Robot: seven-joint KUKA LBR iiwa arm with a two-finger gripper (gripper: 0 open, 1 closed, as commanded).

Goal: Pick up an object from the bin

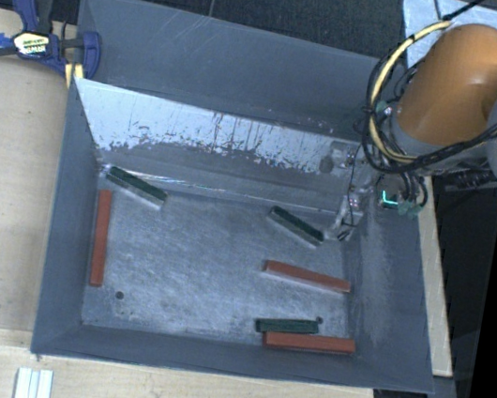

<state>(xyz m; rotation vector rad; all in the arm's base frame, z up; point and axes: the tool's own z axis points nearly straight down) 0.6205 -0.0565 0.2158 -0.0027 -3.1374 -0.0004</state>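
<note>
My gripper (348,222) hangs low at the bin's back right corner, close to the back wall. Its tip is just right of a dark green bar (296,225) that lies slanted on the floor; I cannot tell whether it touches the bar's right end. A red-brown bar (306,276) lies flat a little further forward of the gripper. Nothing shows held in the gripper.
Near the front right wall, a dark green bar (288,326) lies beside a red bar (309,343). A long red bar (100,239) runs along the left wall, and another dark green bar (137,185) sits at the back left. The arm's orange cover and cables hang over the right rim.
</note>
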